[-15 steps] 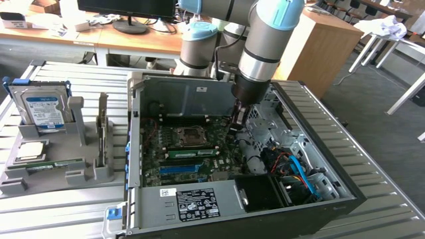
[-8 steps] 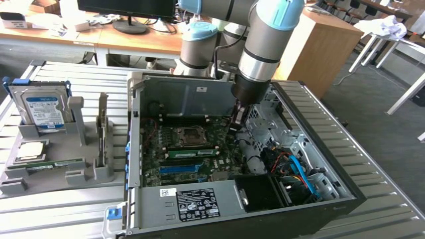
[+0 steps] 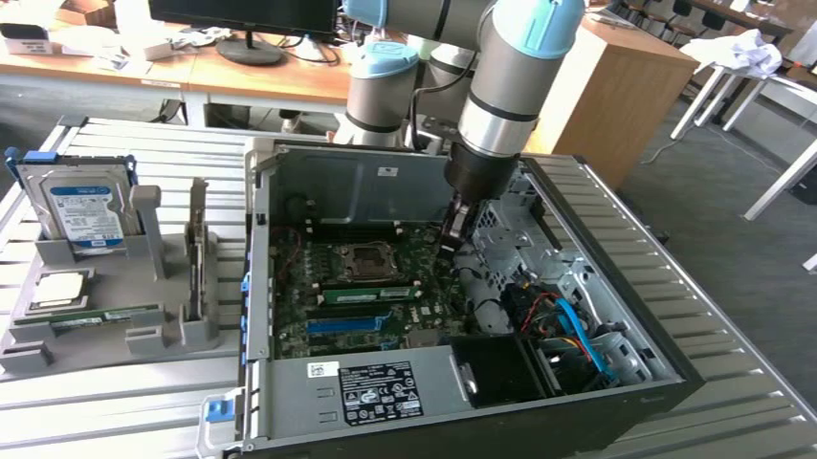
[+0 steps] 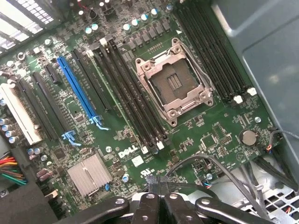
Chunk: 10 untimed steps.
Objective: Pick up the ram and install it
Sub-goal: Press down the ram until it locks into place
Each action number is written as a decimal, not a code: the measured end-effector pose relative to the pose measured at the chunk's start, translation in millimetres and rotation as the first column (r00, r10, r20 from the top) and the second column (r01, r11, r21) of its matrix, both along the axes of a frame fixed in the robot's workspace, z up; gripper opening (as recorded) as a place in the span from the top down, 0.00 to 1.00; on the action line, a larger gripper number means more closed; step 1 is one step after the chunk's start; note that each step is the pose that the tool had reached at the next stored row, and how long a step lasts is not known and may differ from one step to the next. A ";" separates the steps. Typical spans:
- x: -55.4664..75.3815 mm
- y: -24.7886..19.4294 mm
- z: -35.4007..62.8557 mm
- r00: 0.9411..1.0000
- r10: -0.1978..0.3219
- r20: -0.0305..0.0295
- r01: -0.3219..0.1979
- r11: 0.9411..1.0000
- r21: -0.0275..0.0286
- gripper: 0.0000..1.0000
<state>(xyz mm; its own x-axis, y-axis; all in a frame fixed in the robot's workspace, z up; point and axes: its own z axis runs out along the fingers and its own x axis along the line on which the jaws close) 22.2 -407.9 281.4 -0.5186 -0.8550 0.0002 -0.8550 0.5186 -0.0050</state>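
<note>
A robot arm reaches into an open computer case set on a table of ribbed metal slats, its pincer closed together above the green motherboard. One ram lies seated in a slot just below the empty processor socket; a second stick rests in the grey holder at the exterior view's left, near a blue-labelled hard drive. Behind stand wooden desks, a monitor and grey carpet.

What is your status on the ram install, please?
Gripper shut, low over motherboard inside case. One ram lying in grey rack, exterior view's left. Black cables close beside gripper.
</note>
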 end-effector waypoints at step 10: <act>0.0 0.0 -0.2 0.994 -0.110 0.000 0.110 0.994 0.000 0.90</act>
<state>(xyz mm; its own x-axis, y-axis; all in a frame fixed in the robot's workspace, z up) 22.2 -407.9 281.2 -0.6095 -0.7928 0.0001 -0.7928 0.6095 -0.0051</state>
